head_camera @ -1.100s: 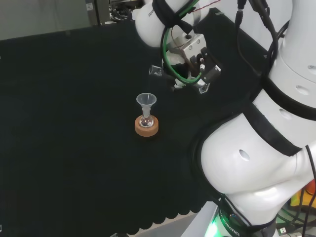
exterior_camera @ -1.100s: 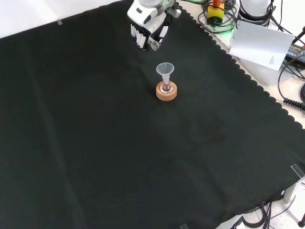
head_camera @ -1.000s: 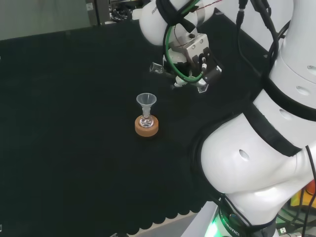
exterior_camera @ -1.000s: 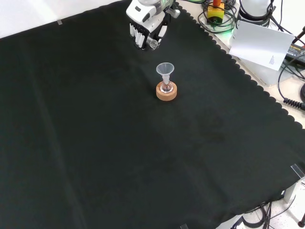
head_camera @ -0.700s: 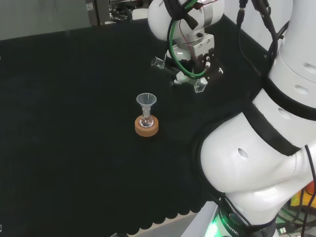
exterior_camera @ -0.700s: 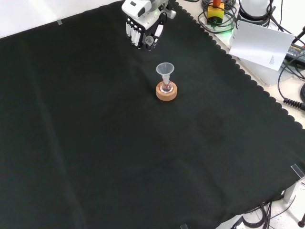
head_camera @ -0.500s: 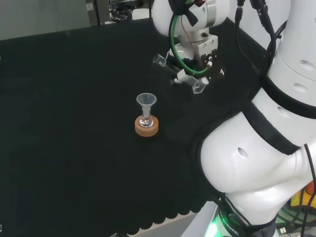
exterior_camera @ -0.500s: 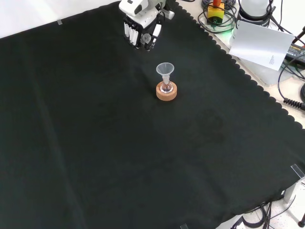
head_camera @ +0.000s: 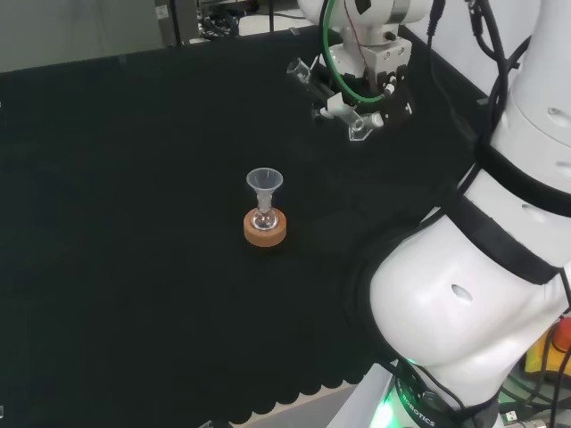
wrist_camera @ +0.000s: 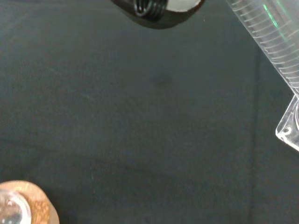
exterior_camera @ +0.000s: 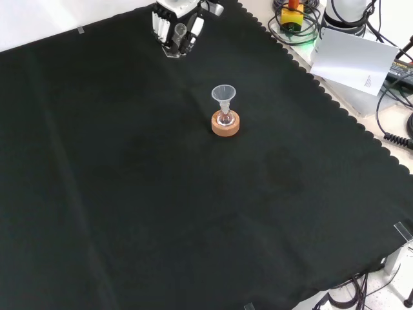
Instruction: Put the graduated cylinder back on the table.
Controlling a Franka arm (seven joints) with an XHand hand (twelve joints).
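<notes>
The hand [exterior_camera: 173, 24] was curled round the graduated cylinder [head_camera: 328, 98], carrying it tilted in the air, its foot not down on the black cloth [exterior_camera: 129, 194], probably on its way to a clear patch. It hung well beyond the cork ring [head_camera: 265, 228] in the head view. On that ring stood a small flask [head_camera: 263, 217] with a funnel [head_camera: 264, 183] in its neck. Nothing else on the cloth appeared to stand in the way.

Even, soft overhead light, black cloth [exterior_camera: 129, 194] nearly shadowless; glints on the clear cylinder [wrist_camera: 275, 51].
</notes>
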